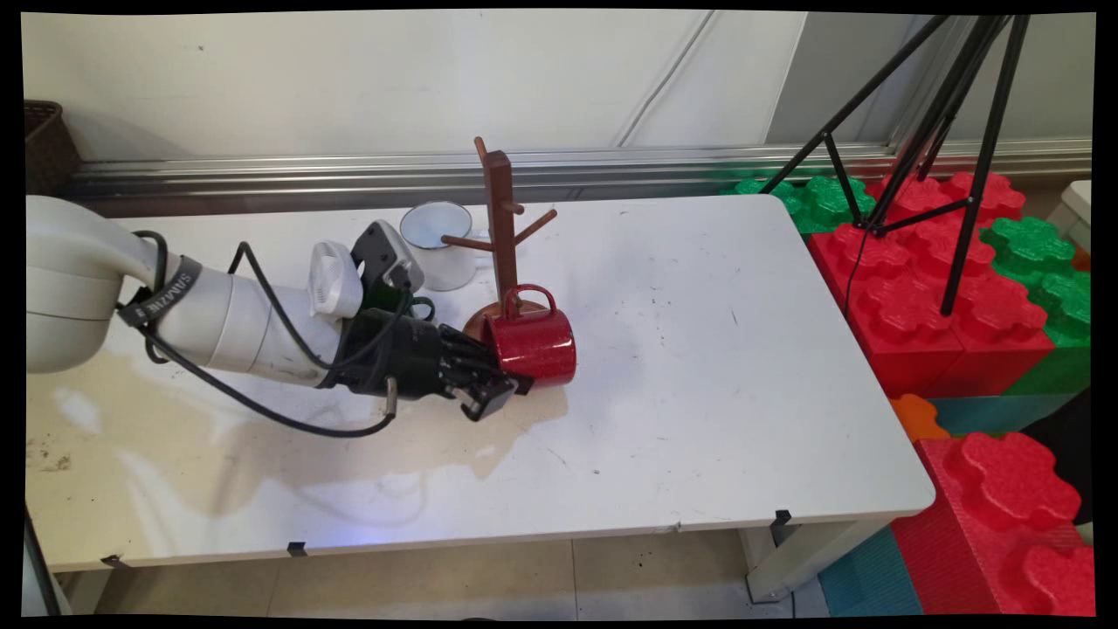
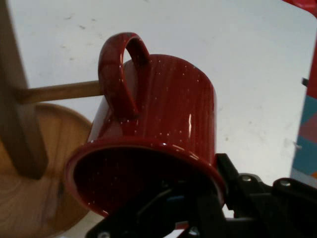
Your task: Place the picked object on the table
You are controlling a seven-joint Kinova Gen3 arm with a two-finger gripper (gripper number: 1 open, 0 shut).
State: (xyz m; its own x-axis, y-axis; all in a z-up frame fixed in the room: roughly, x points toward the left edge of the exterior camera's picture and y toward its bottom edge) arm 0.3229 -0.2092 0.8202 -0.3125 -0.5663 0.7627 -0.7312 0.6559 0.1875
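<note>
A red speckled mug is tipped on its side, handle up and mouth turned toward the hand. My gripper is shut on its rim, one finger inside the mouth and the other outside the wall. The mug sits just right of a wooden mug tree and partly covers its round base. One peg of the tree points at the mug's handle. A white mug stands behind the tree on its left.
A green object shows partly behind the wrist. Big red and green toy blocks are stacked past the table's right edge, with a black tripod standing on them. A dark basket sits at the far left.
</note>
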